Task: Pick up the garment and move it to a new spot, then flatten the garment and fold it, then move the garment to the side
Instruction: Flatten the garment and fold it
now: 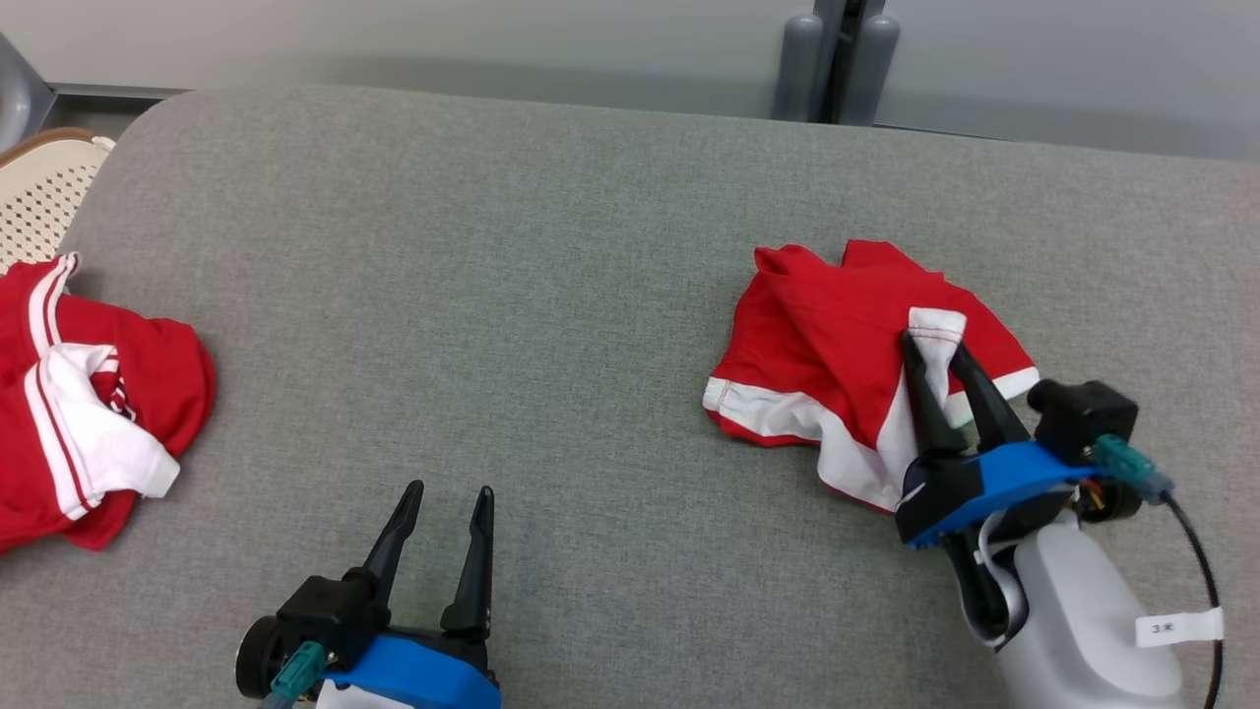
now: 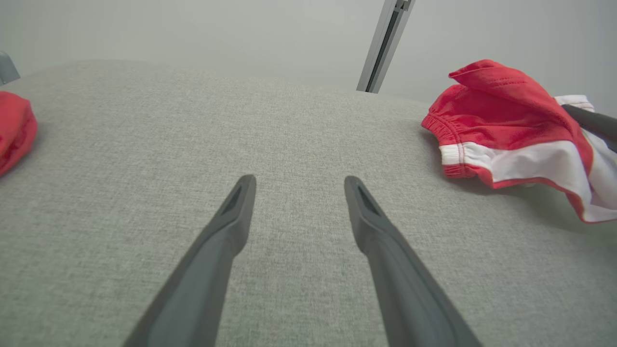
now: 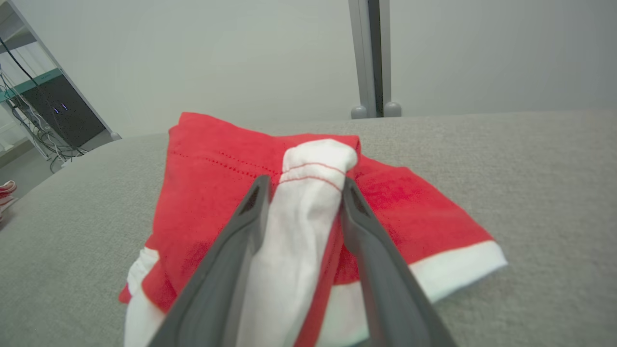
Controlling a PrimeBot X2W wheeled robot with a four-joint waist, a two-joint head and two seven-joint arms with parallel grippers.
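Head view high, looking down at table [image 1: 591, 295]; wrist views low, near surface; all three share red garment [image 1: 837, 345].

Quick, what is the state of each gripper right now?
Left gripper: open, holding nothing.
Right gripper: set around a white fold of the garment; whether it grips cannot be told.

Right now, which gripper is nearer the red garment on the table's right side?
Right. The right gripper straddles a white fold of the garment; the left gripper sits over bare table, well apart.
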